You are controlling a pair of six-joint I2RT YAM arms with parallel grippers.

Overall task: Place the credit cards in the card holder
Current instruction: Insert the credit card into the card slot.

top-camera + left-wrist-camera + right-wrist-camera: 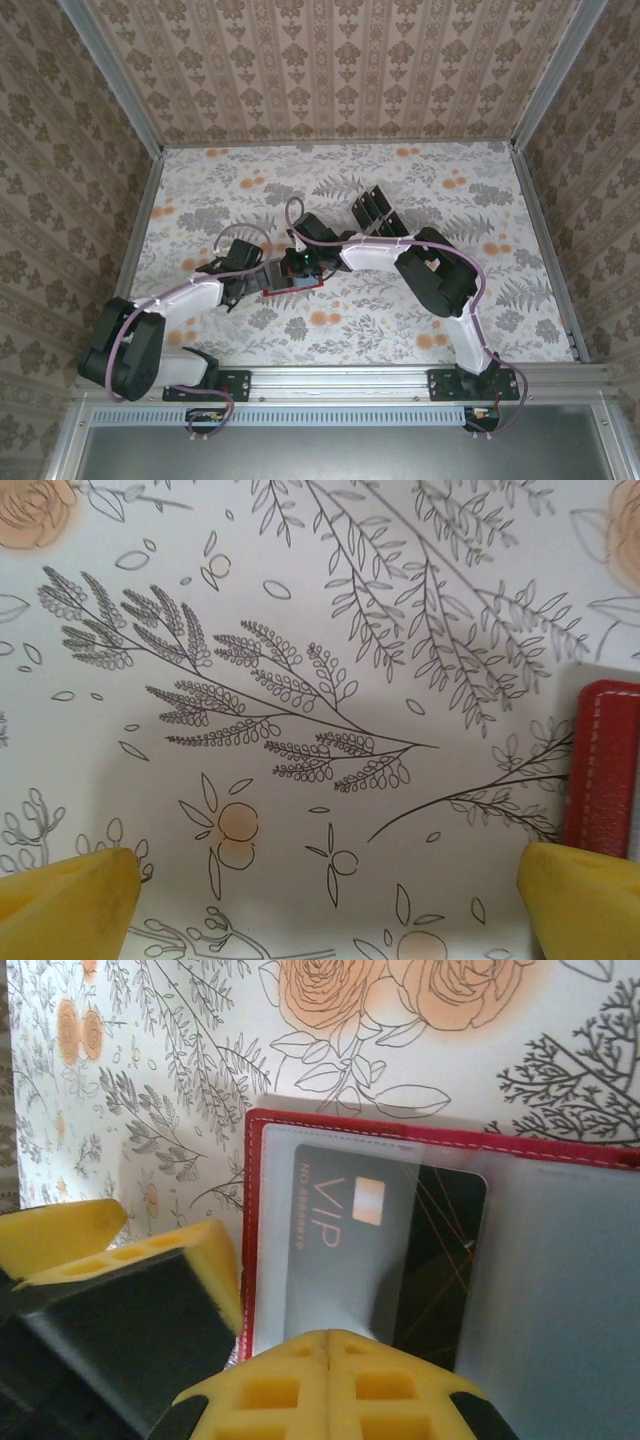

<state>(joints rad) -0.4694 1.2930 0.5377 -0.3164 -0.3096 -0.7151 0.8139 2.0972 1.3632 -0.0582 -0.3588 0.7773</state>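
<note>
My left jaws (320,900) stand wide apart over the bare desk (300,630), just beside the card holder (603,770), gripping nothing. My right jaws (330,1345) are pressed together over the card holder, which lies open and flat. Their tips meet the near end of a credit card (345,1240) marked VIP inside the card holder; whether they pinch it I cannot tell. Beyond the card holder stands a rack (372,213) of dark cards.
</note>
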